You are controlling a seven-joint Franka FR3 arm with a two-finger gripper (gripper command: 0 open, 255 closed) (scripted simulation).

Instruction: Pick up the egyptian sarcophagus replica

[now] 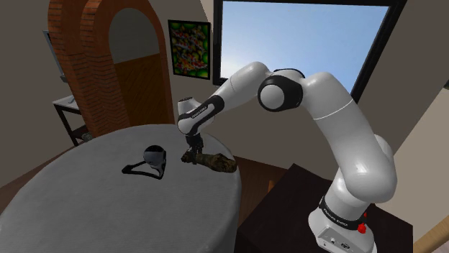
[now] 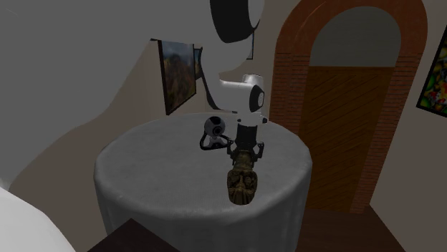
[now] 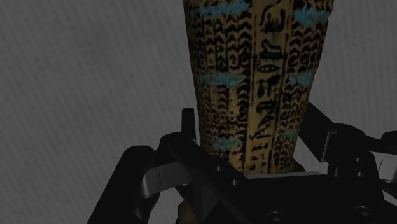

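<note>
The sarcophagus replica is a tan, tapered case with black hieroglyphs and blue bands. It lies flat on the round grey-clothed table near the edge facing the stand. In the second exterior view the sarcophagus points its head end toward the camera. My gripper reaches down over its narrow foot end. In the wrist view the sarcophagus runs away from the gripper, and the black fingers sit open on both of its sides, not clasping it. It still rests on the cloth.
A small round black-and-white ball on a thin dark stand sits on the table just beyond the gripper, also seen as the ball. A brick arch with a wooden door stands behind the table. The table edge is close to the sarcophagus.
</note>
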